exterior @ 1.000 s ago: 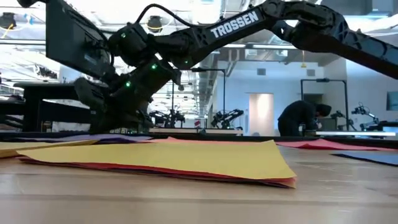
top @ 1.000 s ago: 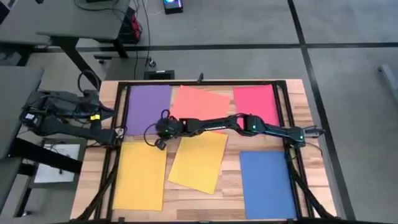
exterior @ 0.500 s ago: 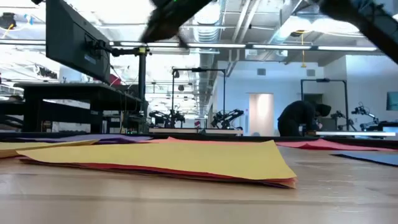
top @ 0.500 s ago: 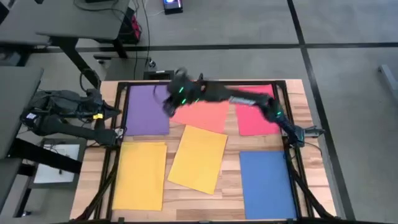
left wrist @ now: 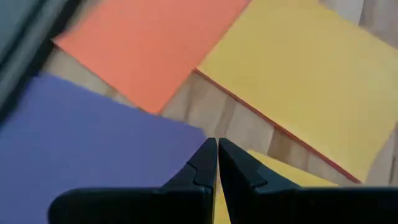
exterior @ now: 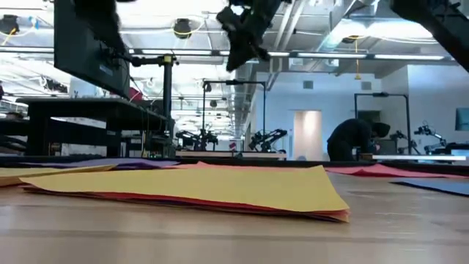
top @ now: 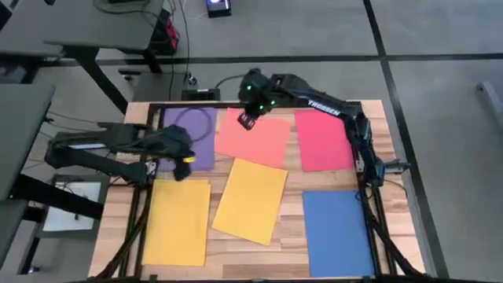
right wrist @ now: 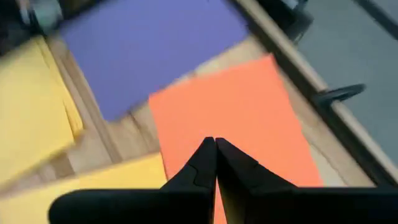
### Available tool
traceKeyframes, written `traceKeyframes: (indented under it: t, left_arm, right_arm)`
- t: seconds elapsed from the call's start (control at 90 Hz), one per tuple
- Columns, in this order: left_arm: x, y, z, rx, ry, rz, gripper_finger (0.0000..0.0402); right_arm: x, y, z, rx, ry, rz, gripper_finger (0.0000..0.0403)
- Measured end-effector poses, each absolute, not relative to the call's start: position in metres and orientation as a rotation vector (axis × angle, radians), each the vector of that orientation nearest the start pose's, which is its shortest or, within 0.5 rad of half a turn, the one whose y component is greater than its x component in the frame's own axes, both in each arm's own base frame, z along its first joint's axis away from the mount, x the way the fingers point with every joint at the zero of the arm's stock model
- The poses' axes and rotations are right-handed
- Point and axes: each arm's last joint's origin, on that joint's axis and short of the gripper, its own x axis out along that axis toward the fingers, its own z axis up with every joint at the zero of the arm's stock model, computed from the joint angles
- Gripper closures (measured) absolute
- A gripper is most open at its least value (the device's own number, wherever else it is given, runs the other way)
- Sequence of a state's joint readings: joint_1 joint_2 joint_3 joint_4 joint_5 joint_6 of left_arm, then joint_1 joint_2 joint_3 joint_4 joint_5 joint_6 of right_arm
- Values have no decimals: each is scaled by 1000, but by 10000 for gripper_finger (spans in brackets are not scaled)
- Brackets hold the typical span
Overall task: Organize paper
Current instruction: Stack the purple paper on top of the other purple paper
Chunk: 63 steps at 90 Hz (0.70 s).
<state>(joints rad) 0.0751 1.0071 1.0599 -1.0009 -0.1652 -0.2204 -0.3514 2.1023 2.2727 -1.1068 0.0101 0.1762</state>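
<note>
The paper lies flat on the wooden table: a purple sheet (top: 187,138), a salmon-orange sheet (top: 255,138) and a pink-red sheet (top: 323,139) along the far side, a yellow pile (top: 177,221), a slanted yellow sheet (top: 251,201) and a blue sheet (top: 338,233) on the near side. A red edge (left wrist: 267,127) shows under the slanted yellow sheet. My left gripper (top: 183,163), shut (left wrist: 217,153), hovers over the purple sheet's near right corner. My right gripper (top: 247,119), shut (right wrist: 215,151), hangs high over the salmon-orange sheet's far edge.
A black frame (top: 259,104) runs along the table's far side, with rails down both sides. Bare wood (top: 291,236) shows between the slanted yellow sheet and the blue one. In the low view a person (exterior: 355,139) stands far back in the room.
My right gripper has risen from the table beside the purple sheet's near right corner and swung up toward the far edge, over the salmon-orange sheet. My left gripper has come in from the table's left edge to the purple sheet's near right corner. The sheets have stayed put.
</note>
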Motion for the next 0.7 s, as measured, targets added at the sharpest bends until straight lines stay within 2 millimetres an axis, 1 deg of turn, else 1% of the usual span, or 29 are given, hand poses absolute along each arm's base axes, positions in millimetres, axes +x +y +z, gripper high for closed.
traceKeyframes:
  t: [0.078, 0.144, 0.211, 0.289, 0.367, 0.444, 0.511, 0.622, 0.7]
  left_arm:
    - [194, 34, 310, -147, 969, 312, 402]
    - [204, 53, 300, -118, 1018, 330, 402]
    - [212, 79, 290, -123, 1039, 342, 402]
    - [214, 111, 280, -160, 1045, 346, 402]
    - [213, 142, 269, -192, 1023, 307, 402]
    - [212, 168, 259, -163, 1003, 277, 402]
    - [214, 185, 249, -104, 997, 275, 402]
    - [221, 209, 229, -4, 1001, 252, 402]
    - [226, 224, 213, 18, 1006, 256, 402]
  right_arm:
    - [417, -152, 350, 296, 891, -395, 403]
    - [421, -151, 343, 277, 890, -382, 403]
    - [425, -152, 335, 261, 882, -373, 403]
    - [428, -149, 335, 245, 878, -356, 403]
    - [428, -146, 339, 237, 866, -343, 403]
    - [425, -145, 342, 227, 861, -340, 403]
    - [425, -145, 346, 218, 840, -338, 403]
    - [413, -143, 365, 213, 795, -342, 403]
    - [404, -142, 378, 219, 768, -350, 403]
